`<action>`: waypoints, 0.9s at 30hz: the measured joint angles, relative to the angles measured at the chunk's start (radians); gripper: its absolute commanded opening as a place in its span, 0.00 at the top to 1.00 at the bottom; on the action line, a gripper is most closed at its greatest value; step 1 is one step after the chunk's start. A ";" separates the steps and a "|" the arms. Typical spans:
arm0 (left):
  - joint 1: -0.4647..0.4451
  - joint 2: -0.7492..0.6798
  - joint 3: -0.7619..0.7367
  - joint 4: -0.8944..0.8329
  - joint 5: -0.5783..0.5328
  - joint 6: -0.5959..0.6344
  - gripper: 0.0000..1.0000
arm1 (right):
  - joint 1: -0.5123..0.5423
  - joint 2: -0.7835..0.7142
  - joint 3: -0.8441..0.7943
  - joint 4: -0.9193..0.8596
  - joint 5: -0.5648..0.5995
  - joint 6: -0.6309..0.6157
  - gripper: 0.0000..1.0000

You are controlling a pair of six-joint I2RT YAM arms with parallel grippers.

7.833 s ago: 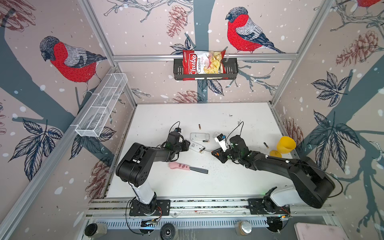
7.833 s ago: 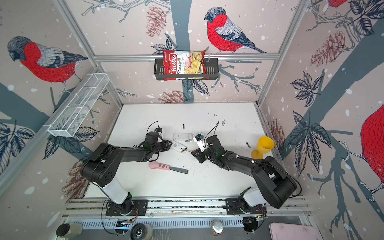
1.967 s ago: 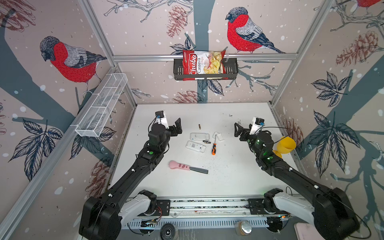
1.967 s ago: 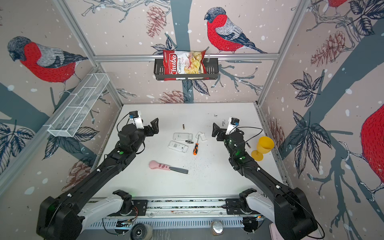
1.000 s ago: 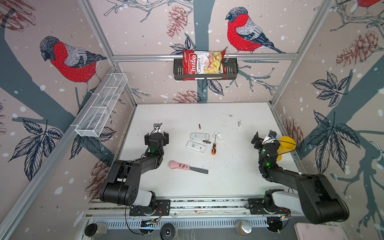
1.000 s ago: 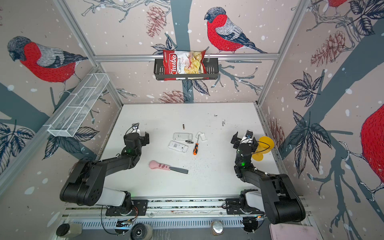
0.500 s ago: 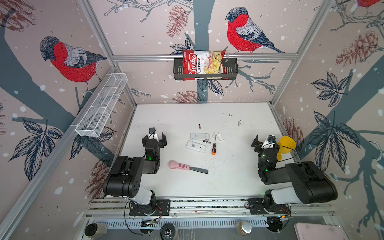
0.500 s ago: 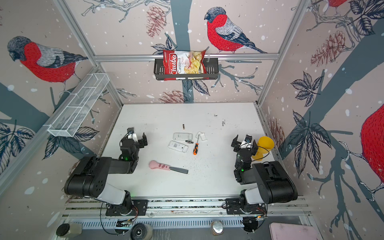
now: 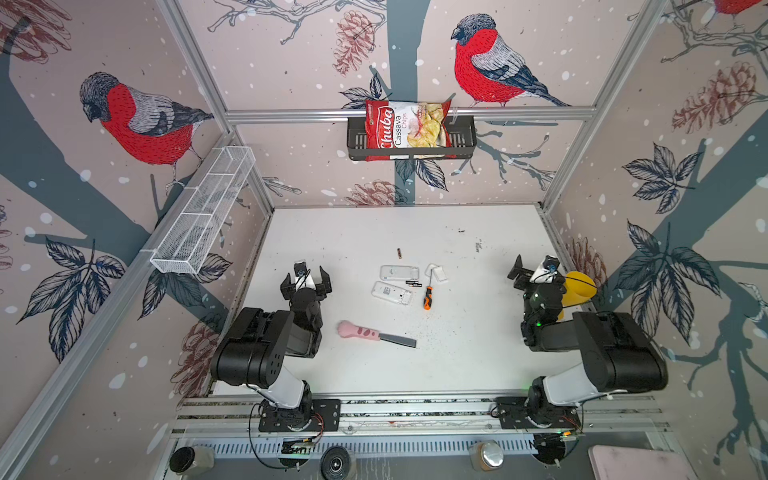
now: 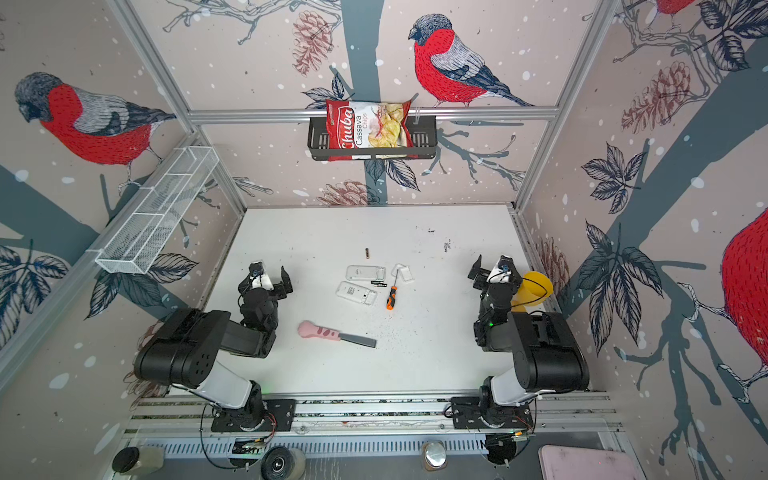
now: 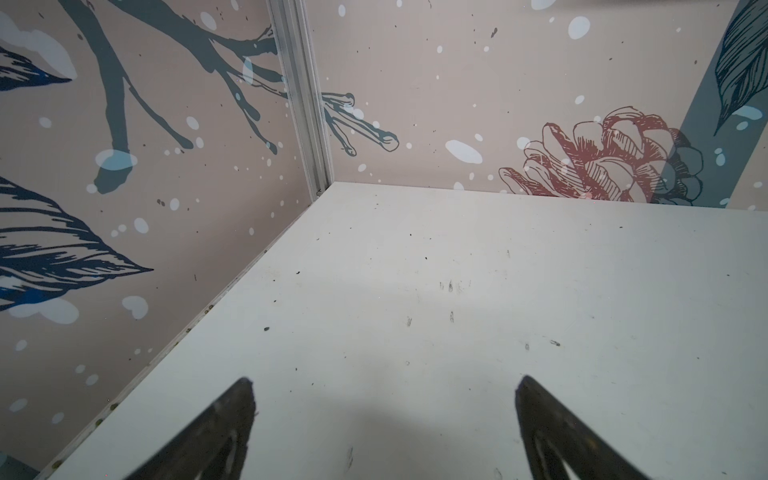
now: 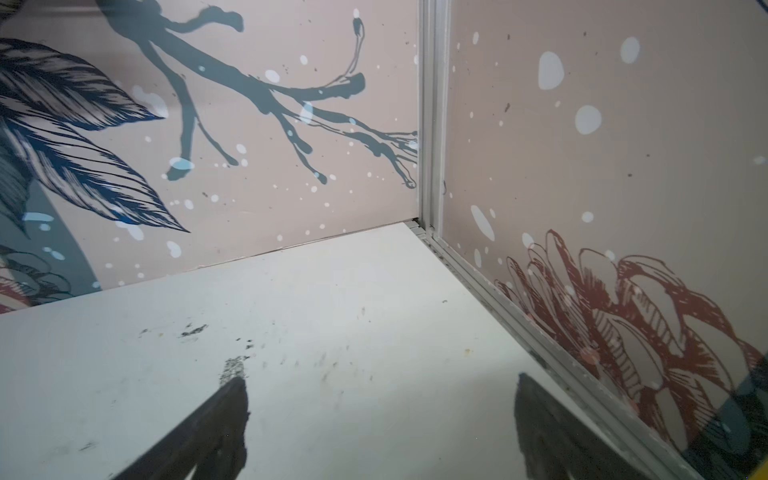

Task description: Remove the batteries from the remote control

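Two batteries (image 9: 413, 283) are seen side by side on the surface (image 9: 478, 340). They are out in the open, between the back remote (image 9: 399, 272) and the front remote (image 9: 392, 293). One more battery (image 9: 399, 253) is seen alone, a little farther back. A small white lid (image 9: 436, 272) is laid near the screwdriver (image 9: 427, 297).

The left jaws are held wide open and nothing is held in them. The right jaws are held wide open too, and they are empty. Both are kept at the sides, well apart from the remotes. In both wrist views only bare surface is seen between the jaws.

So the job is judged to be done, or nearly done. The battery slots are too small to be seen well. It cannot be told if a battery is left inside.
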 measured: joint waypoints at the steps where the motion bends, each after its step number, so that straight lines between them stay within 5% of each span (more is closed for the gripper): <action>1: -0.001 0.000 -0.002 0.004 0.000 0.000 0.04 | 0.000 0.000 0.002 -0.031 -0.019 0.015 0.00; 27: -0.008 0.000 -0.005 0.007 -0.005 0.001 0.04 | 0.025 -0.002 -0.005 -0.103 -0.036 0.019 0.00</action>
